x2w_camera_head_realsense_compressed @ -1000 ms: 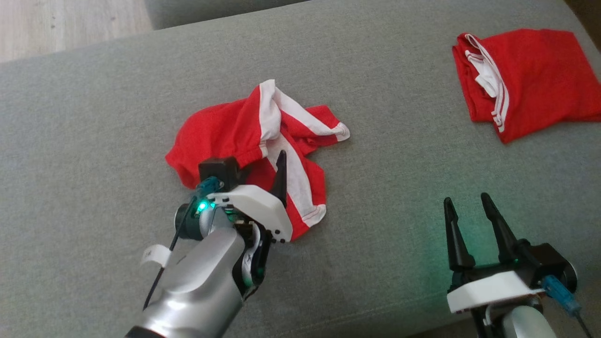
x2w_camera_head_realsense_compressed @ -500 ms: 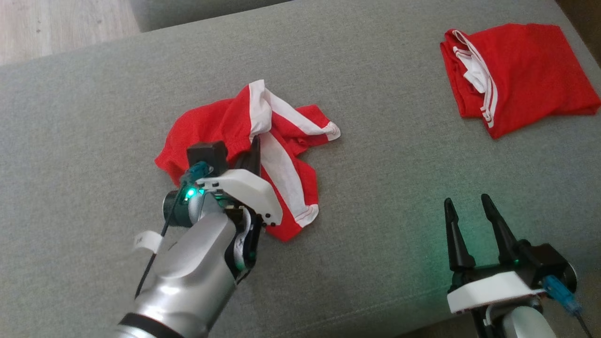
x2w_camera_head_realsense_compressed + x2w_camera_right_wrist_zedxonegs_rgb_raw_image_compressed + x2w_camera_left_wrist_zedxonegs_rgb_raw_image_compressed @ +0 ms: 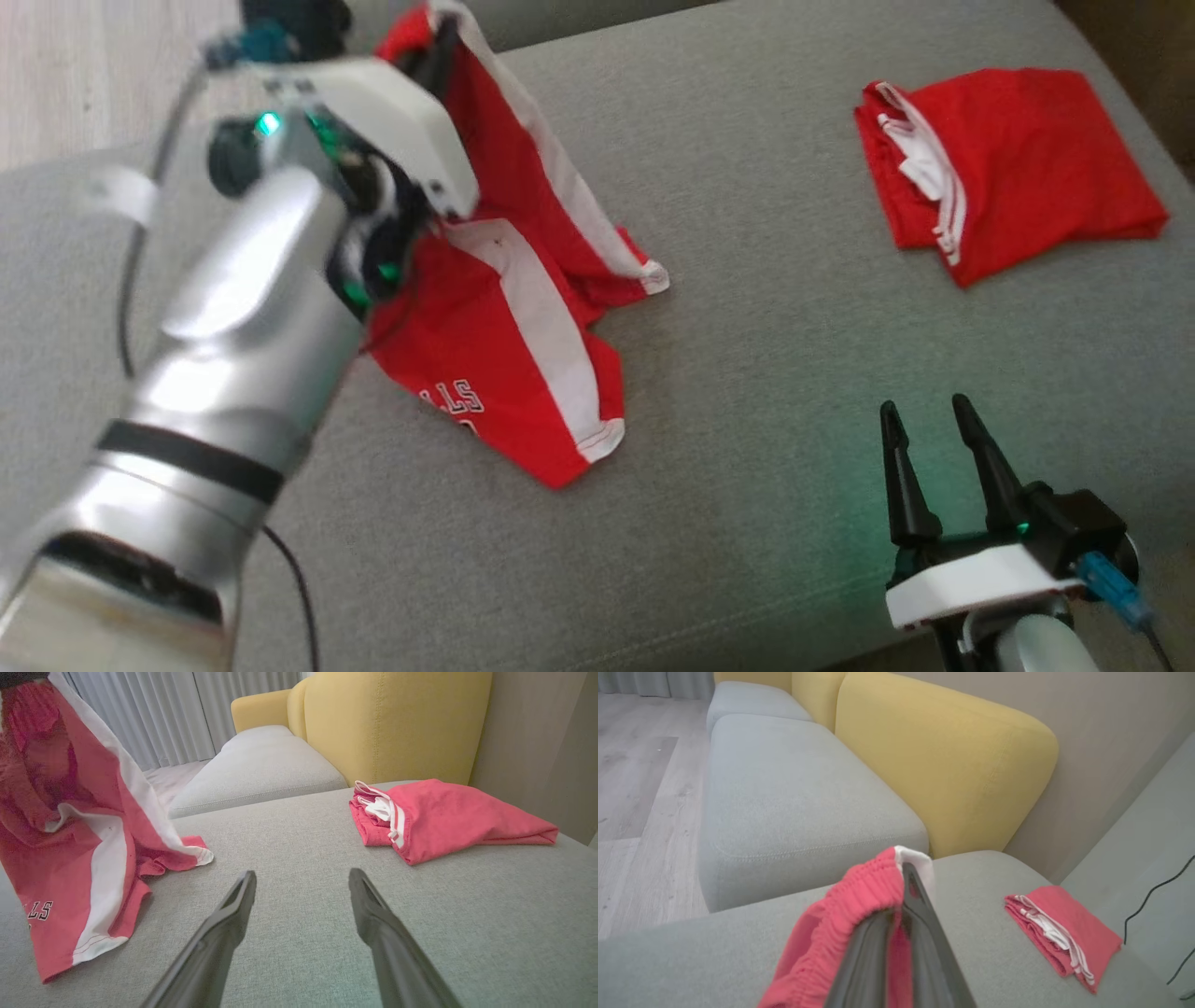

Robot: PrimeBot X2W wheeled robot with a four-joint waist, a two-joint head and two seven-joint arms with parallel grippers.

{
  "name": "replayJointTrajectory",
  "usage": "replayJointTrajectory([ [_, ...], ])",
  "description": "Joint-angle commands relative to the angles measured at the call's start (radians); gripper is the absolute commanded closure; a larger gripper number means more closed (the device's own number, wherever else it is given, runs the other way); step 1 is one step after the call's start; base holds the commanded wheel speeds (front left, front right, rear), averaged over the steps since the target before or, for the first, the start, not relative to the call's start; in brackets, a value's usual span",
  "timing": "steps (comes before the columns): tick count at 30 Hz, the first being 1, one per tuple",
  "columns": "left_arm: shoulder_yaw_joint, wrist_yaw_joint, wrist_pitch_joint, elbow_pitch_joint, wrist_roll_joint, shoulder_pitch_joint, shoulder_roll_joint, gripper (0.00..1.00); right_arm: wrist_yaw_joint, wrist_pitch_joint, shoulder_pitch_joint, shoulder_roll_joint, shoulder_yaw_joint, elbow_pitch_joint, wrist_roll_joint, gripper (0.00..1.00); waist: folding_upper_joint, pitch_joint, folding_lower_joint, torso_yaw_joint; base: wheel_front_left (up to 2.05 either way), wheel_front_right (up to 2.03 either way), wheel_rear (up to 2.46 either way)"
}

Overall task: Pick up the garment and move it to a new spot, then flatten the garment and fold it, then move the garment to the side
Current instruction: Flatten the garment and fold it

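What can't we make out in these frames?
- Lettering on the red shorts: only its end shows in the head and right wrist views; the cloth's edge hides the rest.
- Left gripper grip depth: in the left wrist view the waistband wraps the tips; the head view is blurred.
- Folded red garment: its type, because the folds hide it.

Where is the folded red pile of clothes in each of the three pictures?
Head view: folded red pile, upper right.
Left wrist view: folded red pile, lower right.
Right wrist view: folded red pile, right of centre.
Shared landmark: the lifted red shorts, white-striped, to its left everywhere.
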Motion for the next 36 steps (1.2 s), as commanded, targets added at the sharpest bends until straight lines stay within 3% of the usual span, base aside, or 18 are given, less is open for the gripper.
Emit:
replayJointTrajectory([
  [1, 0.043, -0.012, 0.025, -0.034, -0.012, -0.067, 0.039, 1.0, -0.001, -0.004, -0.007, -0.008, 0.028, -0.021, 0.007, 0.0, 0.0, -0.02, 0.0, -0.02, 0.0, 0.0, 0.0],
  [5, 0.065, -0.037, 0.051, -0.039, -0.03, -0.134, 0.058, 1.0, -0.001, -0.004, 0.006, -0.008, 0.032, -0.017, 0.011, 0.0, 0.0, -0.035, 0.0, -0.042, 0.0, 0.0, 0.0],
  [11, 0.098, -0.108, 0.03, -0.031, -0.063, -0.222, 0.052, 1.0, -0.001, -0.004, 0.011, -0.008, 0.038, -0.015, 0.006, 0.0, 0.0, -0.057, 0.0, -0.076, 0.0, 0.0, 0.0],
  [17, 0.091, -0.189, -0.007, -0.032, -0.076, -0.27, 0.026, 1.0, -0.001, -0.004, 0.019, -0.008, 0.031, -0.016, -0.005, 0.0, 0.0, -0.065, 0.0, -0.087, 0.0, 0.0, 0.0],
  [22, 0.063, -0.222, 0.0, -0.09, -0.114, -0.244, -0.009, 1.0, -0.001, -0.004, 0.021, -0.008, 0.014, -0.02, -0.005, 0.0, 0.0, -0.052, 0.0, -0.071, 0.0, 0.0, 0.0],
  [26, -0.03, -0.233, 0.043, -0.213, -0.156, -0.121, -0.024, 1.0, -0.001, -0.004, 0.025, -0.008, 0.002, -0.017, 0.0, 0.0, 0.0, -0.049, 0.0, -0.039, 0.0, 0.0, 0.0],
  [29, -0.12, -0.234, 0.083, -0.346, -0.193, 0.016, -0.003, 1.0, -0.001, -0.004, 0.026, -0.008, -0.006, -0.016, 0.0, 0.0, 0.0, -0.046, 0.0, -0.008, 0.0, 0.0, 0.0],
  [33, -0.199, -0.227, 0.106, -0.511, -0.233, 0.237, 0.082, 1.0, -0.001, -0.004, 0.029, -0.008, -0.025, -0.015, -0.004, 0.0, 0.0, -0.056, 0.0, 0.031, 0.0, 0.0, 0.0],
  [36, -0.231, -0.176, 0.104, -0.614, -0.236, 0.391, 0.169, 1.0, -0.001, -0.004, 0.038, -0.008, -0.042, -0.019, -0.01, 0.0, 0.0, -0.059, 0.0, 0.069, 0.0, 0.0, 0.0],
])
